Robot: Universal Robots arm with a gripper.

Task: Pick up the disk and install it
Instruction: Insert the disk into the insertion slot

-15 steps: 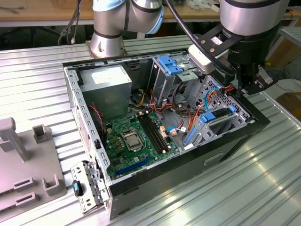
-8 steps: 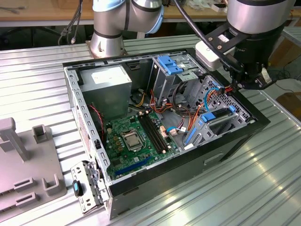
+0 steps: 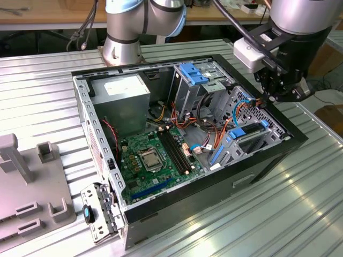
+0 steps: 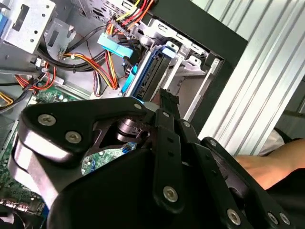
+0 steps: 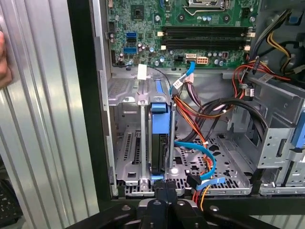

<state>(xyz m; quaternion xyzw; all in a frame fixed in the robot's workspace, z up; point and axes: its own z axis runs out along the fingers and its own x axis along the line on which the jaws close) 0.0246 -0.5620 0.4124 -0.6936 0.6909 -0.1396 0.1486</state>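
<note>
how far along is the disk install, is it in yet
Looks done: the disk stands on edge in a slot of the drive cage, its blue carrier showing. In hand: nothing; the claw is shut and empty, close to the disk's outer end. Left: the pictures cannot show whether it is fully seated, and a blue cable lies loose beside it.

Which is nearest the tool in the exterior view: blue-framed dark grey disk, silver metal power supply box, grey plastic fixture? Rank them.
From the tool:
1. Blue-framed dark grey disk, in the drive cage by the tool.
2. Silver metal power supply box, inside the case, toward the exterior view's left.
3. Grey plastic fixture, outside the case, exterior view's far left.
</note>
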